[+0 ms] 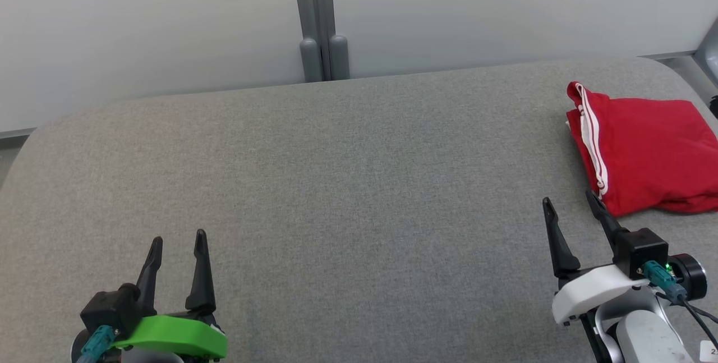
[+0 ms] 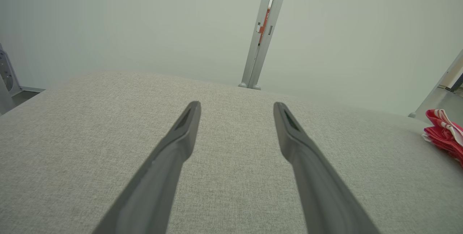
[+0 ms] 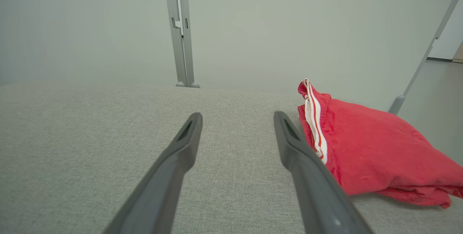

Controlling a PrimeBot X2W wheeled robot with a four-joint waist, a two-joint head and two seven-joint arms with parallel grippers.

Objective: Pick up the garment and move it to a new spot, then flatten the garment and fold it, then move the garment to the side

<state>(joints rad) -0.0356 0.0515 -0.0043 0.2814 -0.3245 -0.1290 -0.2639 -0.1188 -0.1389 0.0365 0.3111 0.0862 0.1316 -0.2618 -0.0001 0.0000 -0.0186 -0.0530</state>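
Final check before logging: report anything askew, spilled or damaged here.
Nothing stands out. The red garment lies folded near the right end of the grey surface, its lower layers slightly uneven. The left gripper and right gripper are open and empty.

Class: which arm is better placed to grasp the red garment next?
Right, probably: the open right gripper sits just beside the red garment; the open left gripper is far from it.

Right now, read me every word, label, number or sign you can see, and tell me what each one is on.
White sticker at the head view's lower right corner: a dark mark shows, cut off by the picture's edge, not readable.
Red garment: white stripes, no lettering visible.
No other text that I can read.
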